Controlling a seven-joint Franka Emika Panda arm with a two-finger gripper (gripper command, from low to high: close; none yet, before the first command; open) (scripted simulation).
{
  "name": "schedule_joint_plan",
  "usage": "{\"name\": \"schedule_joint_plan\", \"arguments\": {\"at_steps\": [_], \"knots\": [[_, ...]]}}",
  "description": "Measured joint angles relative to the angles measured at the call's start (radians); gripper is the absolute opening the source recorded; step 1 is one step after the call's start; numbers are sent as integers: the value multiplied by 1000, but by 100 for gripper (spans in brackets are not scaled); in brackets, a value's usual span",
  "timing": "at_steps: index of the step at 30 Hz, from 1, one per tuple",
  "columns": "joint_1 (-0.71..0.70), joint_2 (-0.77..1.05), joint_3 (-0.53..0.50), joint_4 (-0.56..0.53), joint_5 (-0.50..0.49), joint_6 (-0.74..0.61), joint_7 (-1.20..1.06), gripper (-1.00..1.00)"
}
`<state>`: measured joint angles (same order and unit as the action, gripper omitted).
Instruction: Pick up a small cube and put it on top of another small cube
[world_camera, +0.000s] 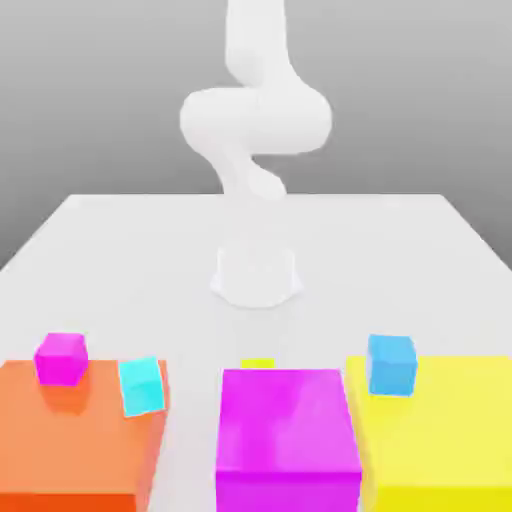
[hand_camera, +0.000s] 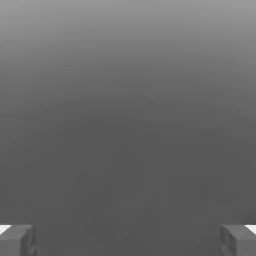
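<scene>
A small lime cube (world_camera: 257, 363) lies on the white table just behind the large magenta block, which hides most of it. Other small cubes sit nearby: a magenta one (world_camera: 61, 357) on top of the orange block, a cyan one (world_camera: 141, 386), tilted, at that block's far right corner, and a blue one (world_camera: 390, 363) on the yellow block's far left corner. In the hand view my gripper (hand_camera: 128, 241) is open, its grey fingertips (hand_camera: 18, 240) standing far apart with nothing between them, against a plain grey background. The white arm (world_camera: 255, 120) rises above its base, far behind the cubes.
Three large blocks line the front edge: orange (world_camera: 75, 440) at the exterior view's left, magenta (world_camera: 287, 435) in the middle, yellow (world_camera: 445, 440) at the right. The arm's round base (world_camera: 257, 272) stands mid-table. Bare white table (world_camera: 130, 280) lies between base and blocks.
</scene>
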<state>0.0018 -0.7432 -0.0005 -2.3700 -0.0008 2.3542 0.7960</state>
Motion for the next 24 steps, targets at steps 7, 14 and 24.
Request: {"name": "schedule_joint_plan", "arguments": {"at_steps": [7,14,24], "knots": [[6,195,-2,-232,-2,182,-13,0],[10,409,-4,-481,-2,378,-30,0],[11,856,-1,-621,1,750,-45,0]]}}
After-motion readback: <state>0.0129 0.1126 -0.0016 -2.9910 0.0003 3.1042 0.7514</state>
